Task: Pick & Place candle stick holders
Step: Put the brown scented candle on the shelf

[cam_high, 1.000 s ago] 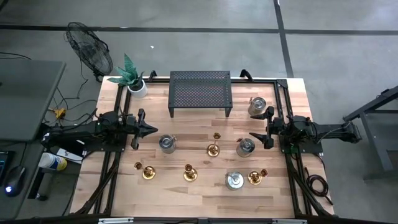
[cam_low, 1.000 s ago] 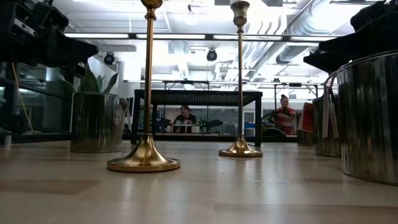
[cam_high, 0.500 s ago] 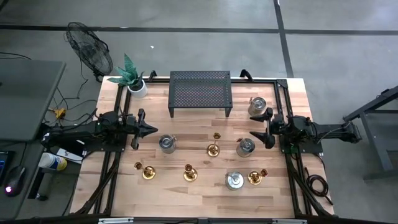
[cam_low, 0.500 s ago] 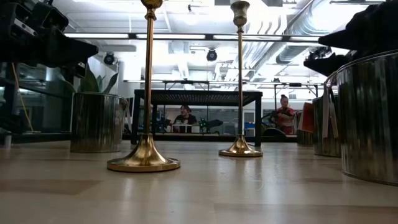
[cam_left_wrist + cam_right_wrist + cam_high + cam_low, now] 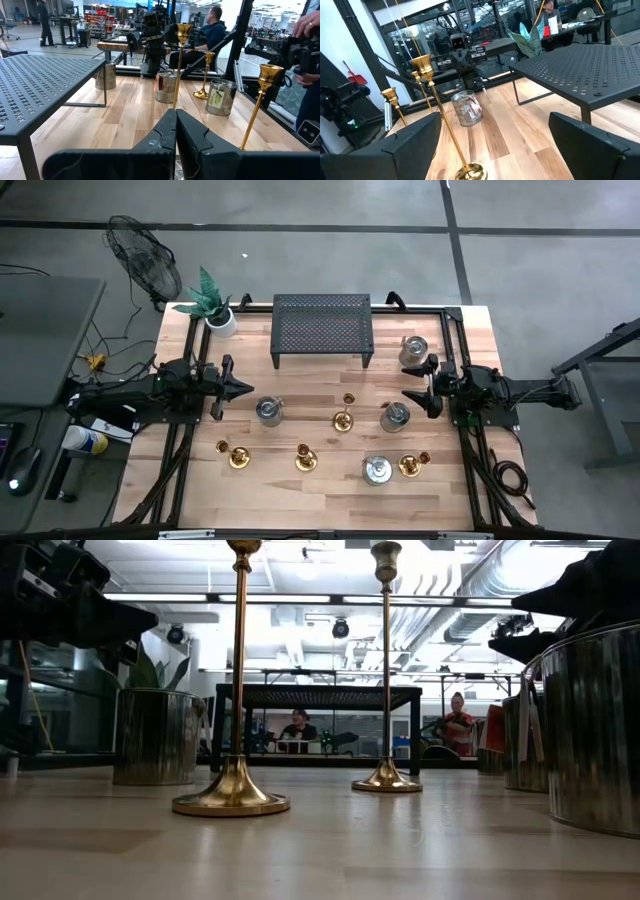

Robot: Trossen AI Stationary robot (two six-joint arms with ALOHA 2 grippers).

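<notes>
Several gold candle stick holders stand upright on their round bases on the wooden table: one near the middle and three along the near side. My left gripper stays shut and level at the table's left, touching nothing; its wrist view shows the closed fingers. My right gripper stands open and level at the table's right, holding nothing. In its wrist view one holder rises ahead between the spread fingers, apart from them.
A black mesh stand sits at the far middle, with a potted plant at the far left corner. Silver cans stand among the holders. People sit in the room beyond the table.
My right gripper has rolled a little about the line it points along, staying in place and open. The holders have not moved.
</notes>
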